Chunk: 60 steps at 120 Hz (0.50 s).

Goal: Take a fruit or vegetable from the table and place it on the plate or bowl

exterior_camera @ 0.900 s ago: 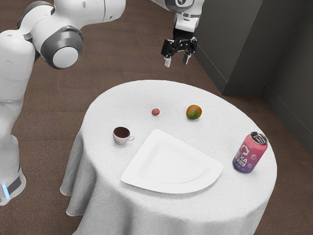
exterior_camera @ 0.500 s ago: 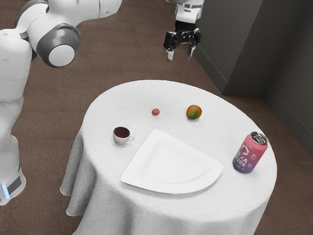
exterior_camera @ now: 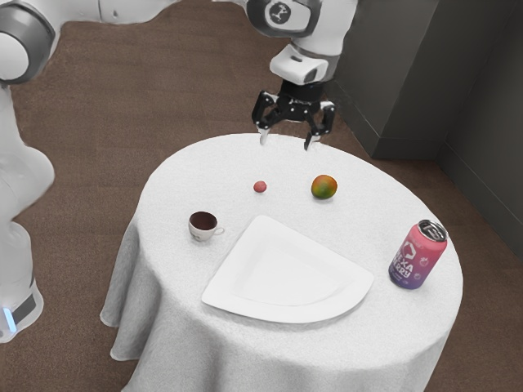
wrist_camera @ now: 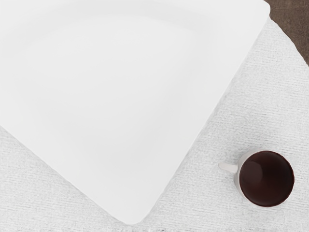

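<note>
Brown floor (exterior_camera: pixel 163 90) around a round table (exterior_camera: pixel 196 175) draped in a white cloth; dark grey wall (exterior_camera: pixel 409 73) behind it.

Plate (exterior_camera: pixel 286 273): white, fan-shaped, empty, lying flat near the table's middle. All positions below are taken from it.

- Mango (exterior_camera: pixel 324 187): green and orange-red, on the cloth beyond the plate's far edge, apart from it, toward the exterior view's right.
- Small red fruit (exterior_camera: pixel 260 186): also beyond the far edge, just past the plate's pointed corner, not touching. It sits level with the mango, with a gap between the two.
- Cup (exterior_camera: pixel 203 224): white, dark inside, near the plate's edge on the exterior view's left, handle turned toward the plate.
- Pink can (exterior_camera: pixel 417 255): upright, off the plate's edge on the exterior view's right, close to the table rim.

Gripper (exterior_camera: pixel 286 142): black, pointing down, above the table's far side, well beyond the plate and higher than both fruits. Fingers spread wide, nothing between them.

Wrist view: plate (wrist_camera: pixel 120 96) with the cup (wrist_camera: pixel 265 178) just off its edge, both on the cloth (wrist_camera: pixel 270 96).
</note>
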{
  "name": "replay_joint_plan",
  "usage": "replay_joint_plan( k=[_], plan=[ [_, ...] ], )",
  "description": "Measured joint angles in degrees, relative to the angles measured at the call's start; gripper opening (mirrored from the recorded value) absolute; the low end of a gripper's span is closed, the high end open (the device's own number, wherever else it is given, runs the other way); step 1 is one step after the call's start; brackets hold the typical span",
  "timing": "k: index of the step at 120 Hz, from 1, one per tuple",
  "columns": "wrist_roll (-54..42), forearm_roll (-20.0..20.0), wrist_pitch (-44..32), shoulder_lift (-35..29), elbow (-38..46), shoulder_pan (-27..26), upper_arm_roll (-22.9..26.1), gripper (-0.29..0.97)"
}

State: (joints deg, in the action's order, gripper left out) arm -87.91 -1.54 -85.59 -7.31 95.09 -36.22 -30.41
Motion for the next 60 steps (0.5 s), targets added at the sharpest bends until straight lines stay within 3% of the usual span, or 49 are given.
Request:
replay_joint_plan(
  k=[14,30,60],
  plan=[
    [-0.03,-3.36,-3.11,-7.29,11.97,5.38,0.19,0.68],
    [-0.04,-5.28,-7.27,-3.72,15.55,6.28,0.06,0.68],
    [-0.14,-5.28,-14.19,1.01,16.32,6.69,-1.51,0.68]
  ],
)
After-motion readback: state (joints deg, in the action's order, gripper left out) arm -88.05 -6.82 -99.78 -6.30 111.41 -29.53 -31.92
